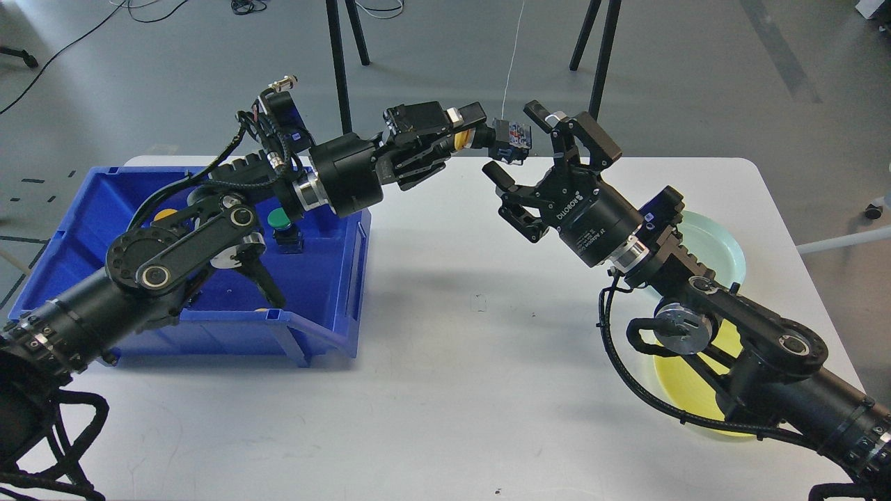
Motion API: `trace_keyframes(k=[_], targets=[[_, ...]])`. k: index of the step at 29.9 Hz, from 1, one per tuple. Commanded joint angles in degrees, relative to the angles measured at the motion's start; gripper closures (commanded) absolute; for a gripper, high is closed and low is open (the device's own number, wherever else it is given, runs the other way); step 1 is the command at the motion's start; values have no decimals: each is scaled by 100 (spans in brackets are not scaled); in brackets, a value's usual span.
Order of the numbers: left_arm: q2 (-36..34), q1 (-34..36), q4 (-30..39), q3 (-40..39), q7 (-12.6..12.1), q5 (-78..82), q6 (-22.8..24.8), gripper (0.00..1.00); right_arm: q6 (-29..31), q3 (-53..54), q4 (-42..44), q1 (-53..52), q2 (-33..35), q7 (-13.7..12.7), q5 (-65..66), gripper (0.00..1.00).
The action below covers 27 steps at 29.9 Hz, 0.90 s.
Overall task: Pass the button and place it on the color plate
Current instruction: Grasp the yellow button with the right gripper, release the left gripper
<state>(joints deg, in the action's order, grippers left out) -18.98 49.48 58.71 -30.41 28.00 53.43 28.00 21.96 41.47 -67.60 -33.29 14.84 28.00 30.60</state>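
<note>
Above a white table (445, 362), the robot's left gripper (465, 132) holds a yellow-capped push button with a black switch body (495, 139) out over the middle of the table, its fingers closed on the yellow end so that the black body juts toward the other arm. The right gripper (523, 149) faces it with jaws spread wide, one finger above and one below the button's free end and not visibly touching it, which suggests the handover is at hand but not yet made. The button is thus in the air between the two arms, gripped on the left side only. Behind the left arm sits a blue plastic bin (327, 278), where a green-capped button (280, 221) waits; a patch of yellow beside the arm may be another, though it is too hidden to tell. Under the right arm lie a pale turquoise round plate (717, 243) and, nearer the camera, a yellow round plate (679, 390), both bare where they show. By these signs the pick from the bin is done; the transfer, the carry and the placing on the matching yellow plate remain.
</note>
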Motion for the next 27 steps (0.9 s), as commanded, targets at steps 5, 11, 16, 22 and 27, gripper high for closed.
trace_keyframes(k=[5,11,16,22,27], targets=[[0,0,0,0,0,0,0,89,-25,-16,19,-37,-34,0,34,46],[0,0,0,0,0,-8,0,89,-130,-183,63,-116,-69,0,139,75],[0,-35,0,0,0,-8,0,89,-165,-183,63,-125,-78,0,113,87],[0,-35,9,-9,0,-8,0,76,-183,-175,54,-125,-52,0,87,99],[9,-88,9,-88,0,-61,0,32,-192,-175,45,-116,-8,0,87,99]])
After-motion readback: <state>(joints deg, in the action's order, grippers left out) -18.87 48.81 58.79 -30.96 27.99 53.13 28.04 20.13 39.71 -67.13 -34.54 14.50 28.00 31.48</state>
